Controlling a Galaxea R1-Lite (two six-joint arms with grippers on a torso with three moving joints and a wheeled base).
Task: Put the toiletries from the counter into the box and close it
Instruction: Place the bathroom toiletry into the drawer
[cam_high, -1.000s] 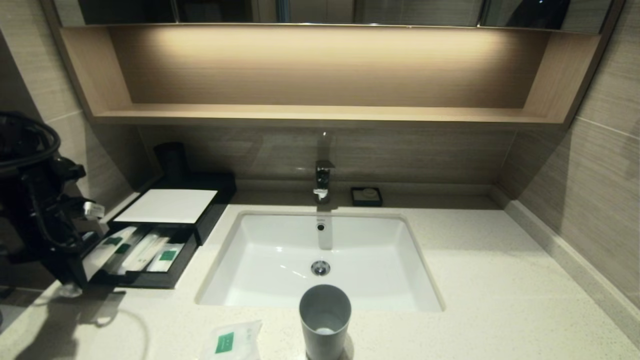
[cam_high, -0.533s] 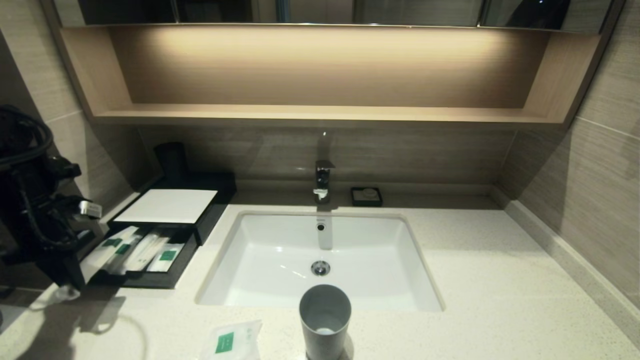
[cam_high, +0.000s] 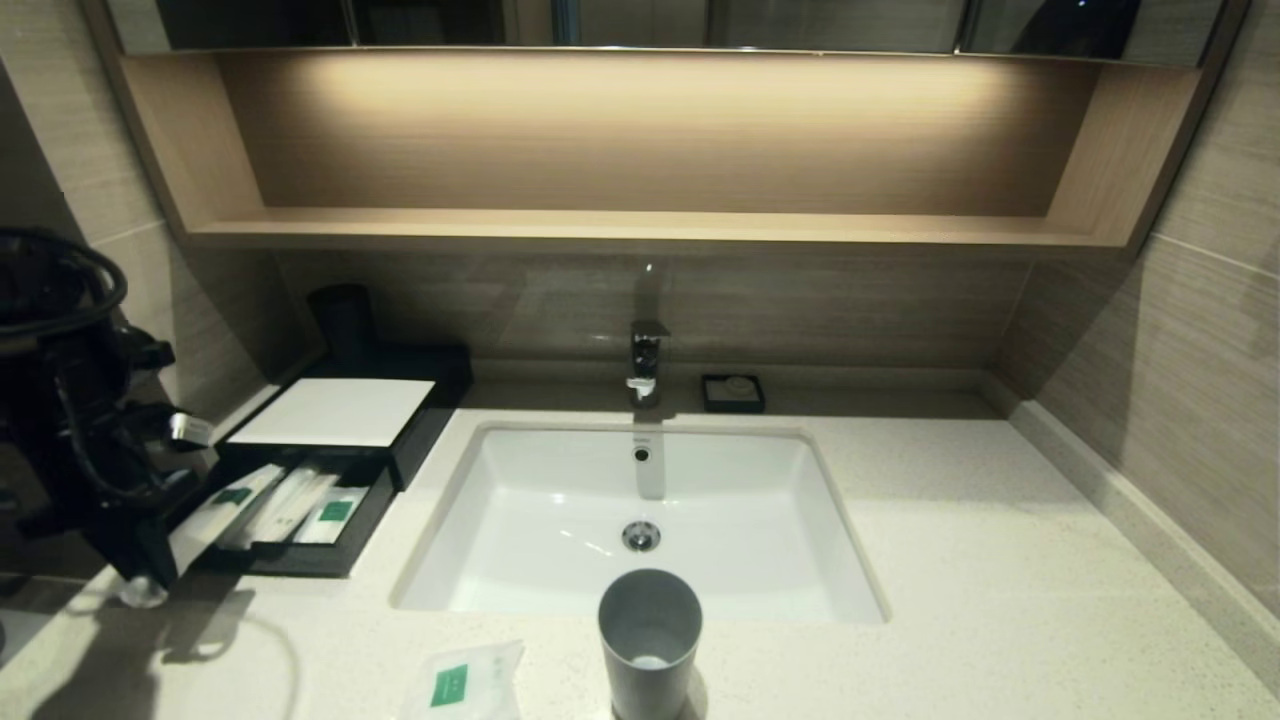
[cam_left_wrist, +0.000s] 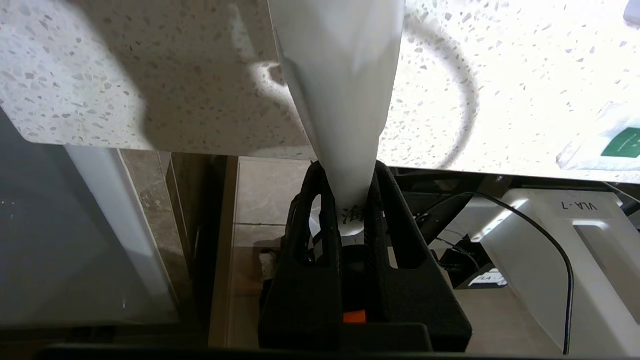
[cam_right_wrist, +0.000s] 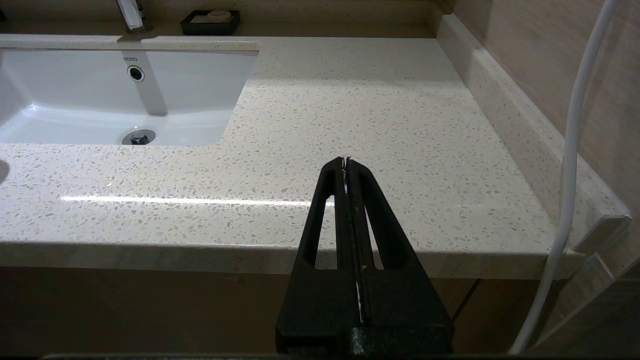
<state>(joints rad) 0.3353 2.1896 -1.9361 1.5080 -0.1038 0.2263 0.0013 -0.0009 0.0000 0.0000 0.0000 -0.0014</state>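
Looking down from the head view: pale speckled counter (cam_high: 950, 560) w/ a white sunken sink (cam_high: 560, 520) in the middle. At far left the left tool (cam_high: 150, 575) hangs over the counter's front-left edge, pinching the end of a long white packet (cam_high: 215, 515) that slants up toward the drawer. Low black box (cam_high: 420, 425) sits left of the sink, white panel on top, front drawer (cam_high: 330, 555) pulled out. Inside the drawer lie two more packets: a narrow one (cam_high: 290, 505) and a squarish one w/ green label (cam_high: 335, 512). Another green-labelled packet (cam_high: 460, 685) lies on the counter at the near edge, just beside a grey cup (cam_high: 650, 640). Tap (cam_high: 645, 365) and small black soap dish (cam_high: 733, 392) stand behind the sink; wooden shelf (cam_high: 640, 225) above.

Left wrist view: left tool (cam_left_wrist: 350, 200) pressed on the long white packet (cam_left_wrist: 345, 90), fingers nearly together around its end, packet reaching out over the counter (cam_left_wrist: 150, 100). Green-labelled packet (cam_left_wrist: 610, 145) lies well apart at the edge of view.

Right wrist view: right tool (cam_right_wrist: 346, 165) pressed together, holding nothing, parked off the counter's (cam_right_wrist: 350, 110) front edge, right of the sink (cam_right_wrist: 100, 100).
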